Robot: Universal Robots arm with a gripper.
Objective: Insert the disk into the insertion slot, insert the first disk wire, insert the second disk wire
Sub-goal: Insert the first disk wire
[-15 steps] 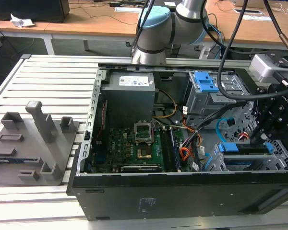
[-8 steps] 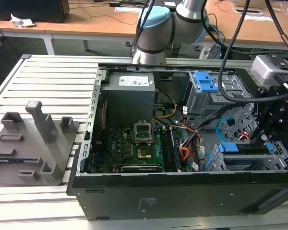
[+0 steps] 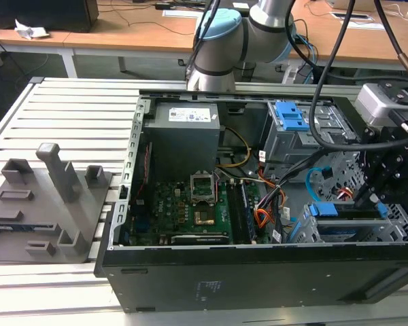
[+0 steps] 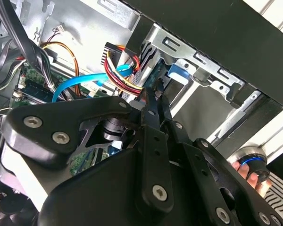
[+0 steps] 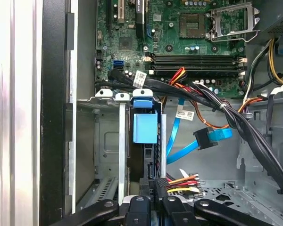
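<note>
**Power Plug at the Disk's Back Edge**

You had the disk (image 5: pixel 145 128) seated in the insertion slot (image 5: pixel 108 141), with its blue carrier tab standing at the mouth of the cage. In the exterior view that put it in the near corner of the computer case (image 3: pixel 258 272), at the exterior view's right.

The claw (image 5: pixel 153 187) looked pressed together on the small black plug of the first disk wire (image 5: pixel 181 181). It held the plug right against the disk's end, and the red, yellow and black strands fanned off to one side. Whether the plug was fully home I could not tell, because the fingers covered the joint.

For this step, you needed the plug square to the disk's socket and the push straight along the disk's length. A twist here would likely ride the plug up on the socket lip. Those strands looked short, so pulling them sideways could drag the plug crooked.

The second disk wire (image 5: pixel 220 134) hung loose just beside the cage, its dark plug free in the air. It was near enough to the claw's linkage that it could snag.
</note>
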